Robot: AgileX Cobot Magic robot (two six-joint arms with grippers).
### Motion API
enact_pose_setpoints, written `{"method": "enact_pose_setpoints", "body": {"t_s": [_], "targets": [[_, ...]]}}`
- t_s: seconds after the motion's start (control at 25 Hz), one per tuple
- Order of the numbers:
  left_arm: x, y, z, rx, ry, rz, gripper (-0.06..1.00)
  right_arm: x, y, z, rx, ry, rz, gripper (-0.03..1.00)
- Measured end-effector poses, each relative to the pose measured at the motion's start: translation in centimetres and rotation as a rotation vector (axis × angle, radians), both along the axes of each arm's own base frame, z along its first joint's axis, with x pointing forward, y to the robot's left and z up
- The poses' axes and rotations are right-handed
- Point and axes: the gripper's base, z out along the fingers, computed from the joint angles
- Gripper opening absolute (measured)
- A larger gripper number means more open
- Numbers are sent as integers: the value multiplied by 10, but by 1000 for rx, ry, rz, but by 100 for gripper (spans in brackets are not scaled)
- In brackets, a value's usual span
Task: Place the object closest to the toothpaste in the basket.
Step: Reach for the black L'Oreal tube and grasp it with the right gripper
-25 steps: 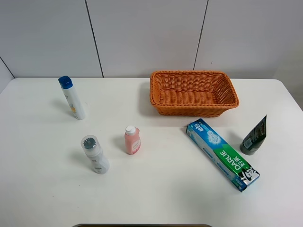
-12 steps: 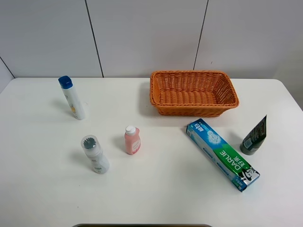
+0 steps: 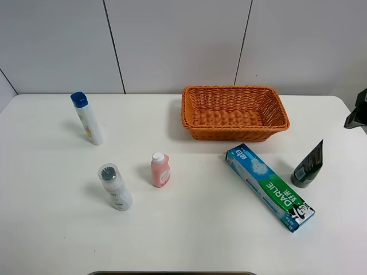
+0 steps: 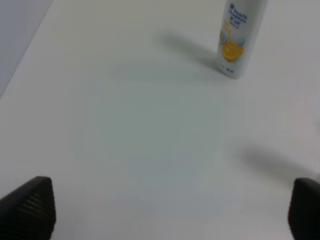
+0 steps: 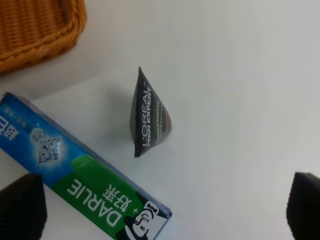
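Observation:
The toothpaste box (image 3: 269, 187), blue and green, lies flat on the white table (image 3: 200, 240) at the right. A black L'Oreal tube (image 3: 308, 166) stands on its cap just right of the box and is the object nearest to it. The orange wicker basket (image 3: 234, 112) stands behind them, empty. The right wrist view shows the tube (image 5: 149, 117), the box (image 5: 85, 192) and a basket corner (image 5: 37, 30). My right gripper (image 5: 162, 207) is open above the tube and holds nothing. A dark part of my right arm (image 3: 357, 110) shows at the right edge. My left gripper (image 4: 167, 210) is open over bare table.
A white bottle with a blue cap (image 3: 88, 118) stands at the back left and also shows in the left wrist view (image 4: 237, 37). A small pink bottle (image 3: 160, 169) and a white bottle with a clear cap (image 3: 114, 187) stand left of the middle.
A dark part of my right arm has come into view at the right edge of the high view. The objects on the table have not moved.

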Motion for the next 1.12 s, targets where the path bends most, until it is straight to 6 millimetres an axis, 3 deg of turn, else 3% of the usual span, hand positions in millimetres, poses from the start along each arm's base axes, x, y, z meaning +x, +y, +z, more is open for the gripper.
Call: {"method": "enact_pose_setpoints", "body": {"t_s": [0.28,0.64,1.12], "targets": [[0,0,0,0,0,0,94,34,-8,-31,37,143,-57,99],[0,0,0,0,0,0,94,72,-7,-65,62,154,-23,99],[0,0,0,0,0,0,94,101,-8,-120,63,301,-6,99]]}}
